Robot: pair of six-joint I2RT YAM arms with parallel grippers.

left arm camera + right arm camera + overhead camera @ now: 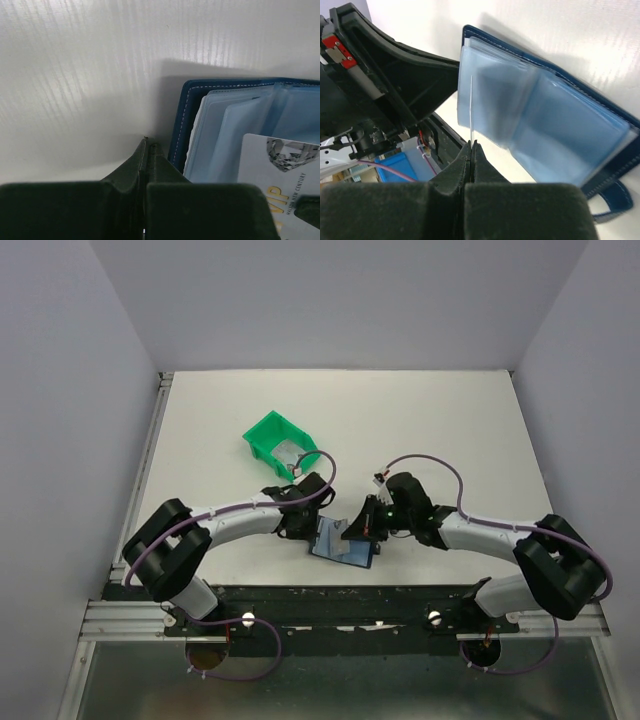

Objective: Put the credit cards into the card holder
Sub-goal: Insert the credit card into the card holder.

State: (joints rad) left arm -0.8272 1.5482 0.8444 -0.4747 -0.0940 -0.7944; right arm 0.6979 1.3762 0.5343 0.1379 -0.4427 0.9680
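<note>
Our right gripper point(471, 146) is closed on a credit card point(471, 105), pinching it by its near edge, with the thin side toward the wrist camera. The card holder point(560, 125) lies open on the table point(75, 75), just ahead of these fingertips and to their right, with its clear blue sleeves point(495, 100) fanned up. Our left gripper point(147, 148) is closed too, with nothing visible between its fingers. Its tip is just beside the holder's stitched edge, and we cannot tell if it touches.

We see this risk: the card's far edge may meet a sleeve wall instead of a pocket mouth, and then bend or slide in the grip. If the holder is not pinned, the push may also shift it.
</note>
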